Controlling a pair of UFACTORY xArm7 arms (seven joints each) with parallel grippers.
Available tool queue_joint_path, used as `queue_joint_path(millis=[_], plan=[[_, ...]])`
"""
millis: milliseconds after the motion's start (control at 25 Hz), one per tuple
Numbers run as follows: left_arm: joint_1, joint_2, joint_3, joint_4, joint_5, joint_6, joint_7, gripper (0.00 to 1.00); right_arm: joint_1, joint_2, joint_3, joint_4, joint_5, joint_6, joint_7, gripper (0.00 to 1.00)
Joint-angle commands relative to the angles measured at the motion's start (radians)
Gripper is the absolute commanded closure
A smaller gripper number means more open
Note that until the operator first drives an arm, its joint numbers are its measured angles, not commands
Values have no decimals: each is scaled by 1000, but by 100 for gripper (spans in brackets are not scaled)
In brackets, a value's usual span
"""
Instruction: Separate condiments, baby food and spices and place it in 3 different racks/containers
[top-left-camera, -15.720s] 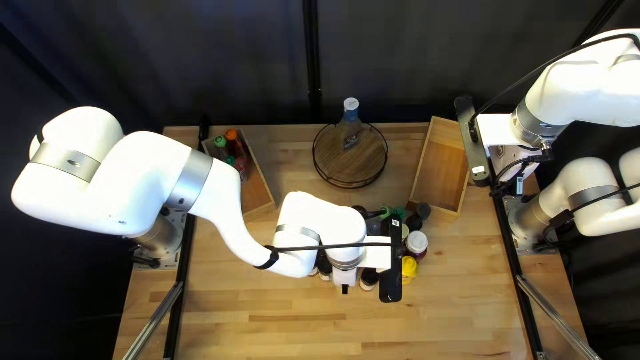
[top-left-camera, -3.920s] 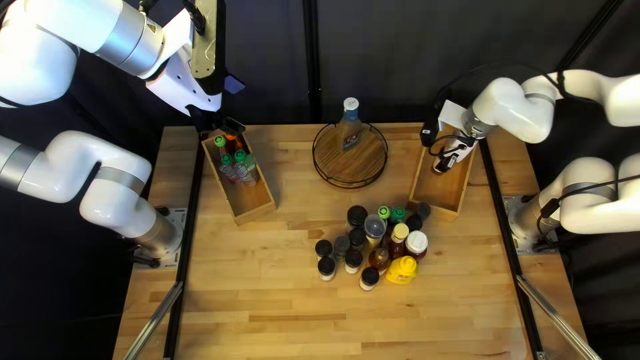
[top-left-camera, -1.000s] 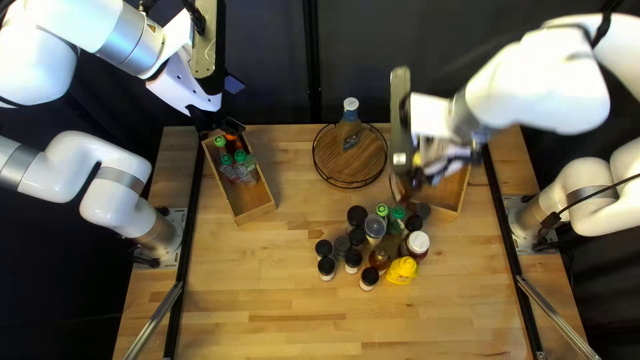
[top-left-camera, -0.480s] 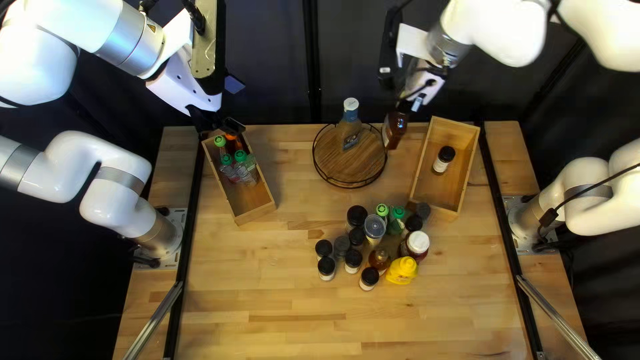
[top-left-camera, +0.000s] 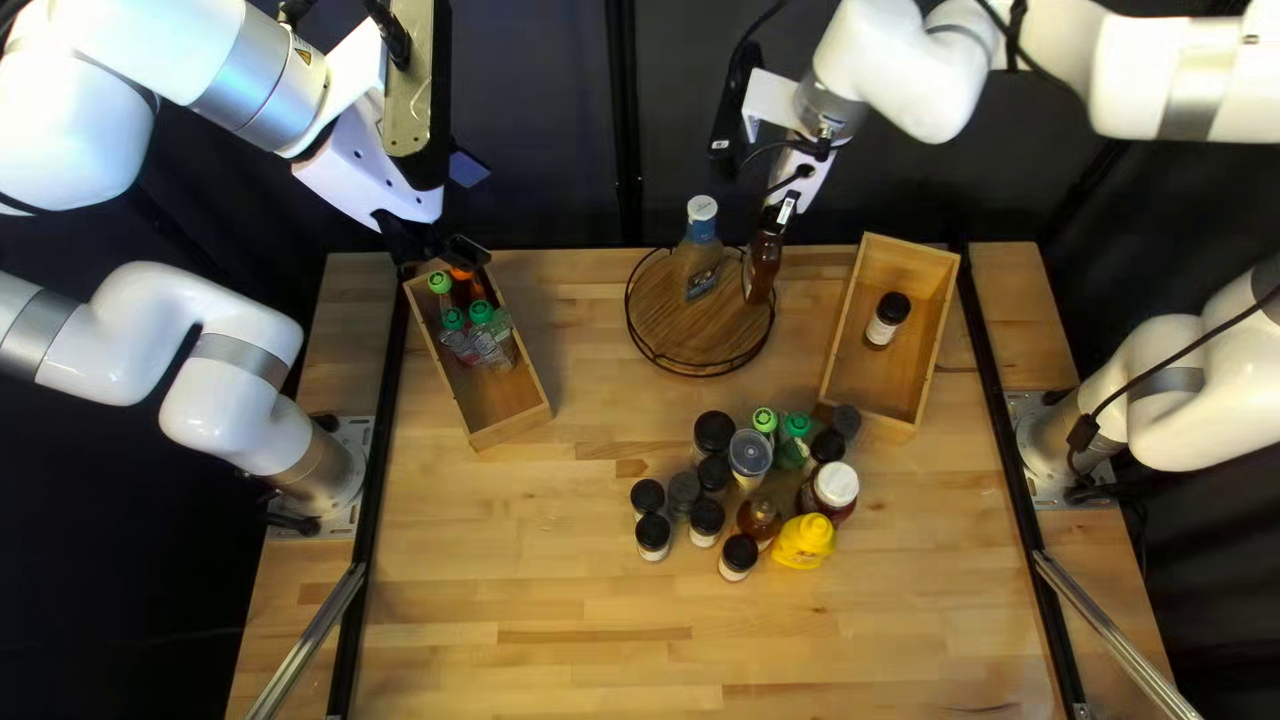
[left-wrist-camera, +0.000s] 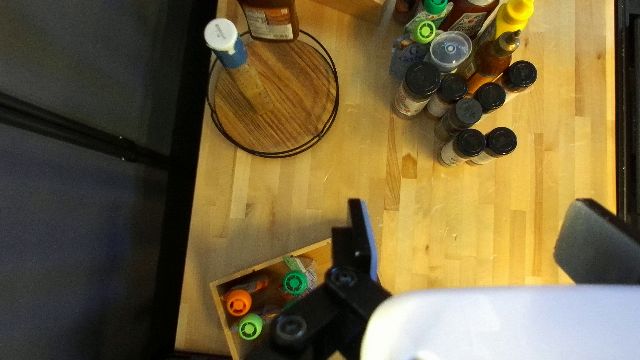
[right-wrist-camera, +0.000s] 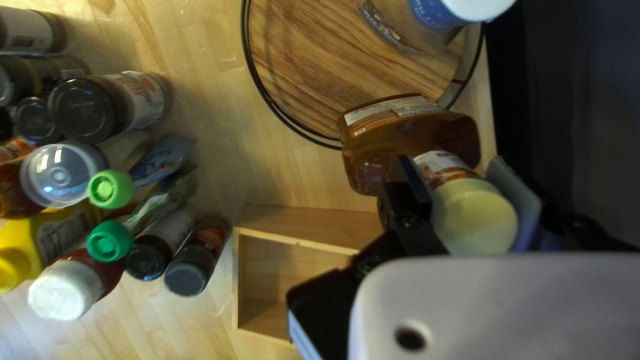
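Bottle, brown and see-through with a pale yellow cap (right-wrist-camera: 410, 143), is gripped at the neck by the right gripper (right-wrist-camera: 452, 173), long axis roughly in line with it, base ahead. It's held at the right rim of the round wooden tray (top-left-camera: 667, 318), by the worktop (top-left-camera: 534, 614)'s far edge; base contact can't be told. Probably needs nudging inward before release. Left gripper (left-wrist-camera: 473, 213) is spread wide, farther off.

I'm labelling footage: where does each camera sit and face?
Top left: above the near edge, slanting down at the wooden table; left arm and right arm show.
Left wrist: looks down at the table past the open left gripper.
Right wrist: looks along the right gripper, shut on the cream-capped amber bottle.
Both wrist views share the round wooden wire-rimmed tray.
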Motion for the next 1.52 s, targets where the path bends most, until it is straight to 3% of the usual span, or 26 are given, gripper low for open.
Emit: queue_joint_path(millis=[40, 200, 320, 400, 440, 560, 1040, 1520], plan=[[0, 0, 0, 0, 0, 0, 0, 0, -3, 24, -3, -11, 8, -23, -3, 100], [0, 0, 0, 0, 0, 0, 0, 0, -5, 38, -4, -16, 22, -36, -9, 100], [0, 0, 0, 0, 0, 0, 0, 0, -5, 48, -5, -10, 32, -36, -13, 93], [0, 0, 0, 0, 0, 0, 0, 0, -6, 50, -5, -8, 37, -35, -16, 52], [0, 0, 0, 0, 0, 0, 0, 0, -6, 52, -4, -7, 39, -34, -17, 16], [0, 0, 0, 0, 0, 0, 0, 0, -5, 58, -4, -3, 44, -33, -19, 0], [0, 0, 0, 0, 0, 0, 0, 0, 33, -63, 43, -3, 4, 44, 54, 0], [0, 0, 0, 0, 0, 0, 0, 0, 138, -279, 211, 4, -38, 204, 190, 0]])
